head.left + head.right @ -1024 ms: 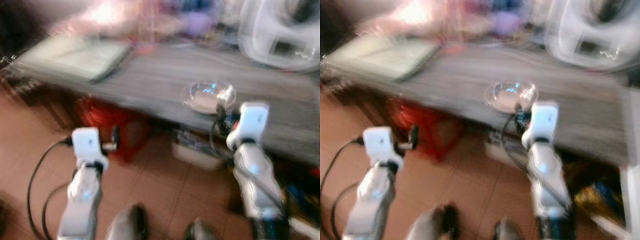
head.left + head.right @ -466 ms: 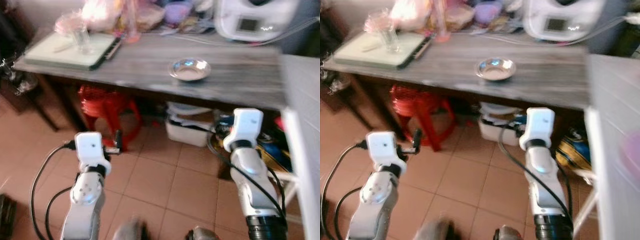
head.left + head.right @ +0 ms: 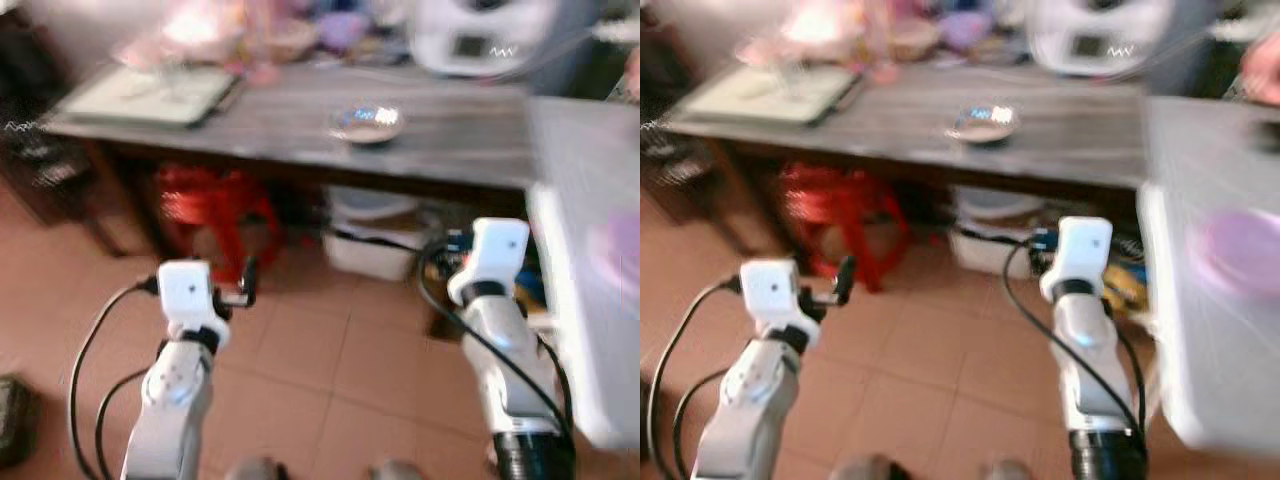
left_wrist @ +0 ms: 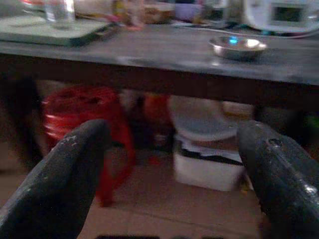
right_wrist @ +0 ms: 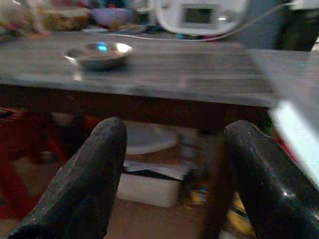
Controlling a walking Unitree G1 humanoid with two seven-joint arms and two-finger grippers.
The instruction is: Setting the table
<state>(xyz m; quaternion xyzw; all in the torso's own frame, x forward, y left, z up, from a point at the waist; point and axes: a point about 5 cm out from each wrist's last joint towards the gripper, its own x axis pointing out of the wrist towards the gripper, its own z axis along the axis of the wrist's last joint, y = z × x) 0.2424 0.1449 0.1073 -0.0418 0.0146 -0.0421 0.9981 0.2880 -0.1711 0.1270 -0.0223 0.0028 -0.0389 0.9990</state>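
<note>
Well apart: steel bowl (image 5: 98,54) on table (image 5: 199,74), beyond both spread, empty fingers (image 5: 94,184).

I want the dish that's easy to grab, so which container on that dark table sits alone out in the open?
The shiny metal bowl. It stands by itself mid-table, near the front edge, while the purple bowl sits in the clutter along the back.

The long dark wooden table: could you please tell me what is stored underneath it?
Under the long dark wooden table stand a red plastic stool and a white lidded box. Anything farther back lies in shadow.
</note>
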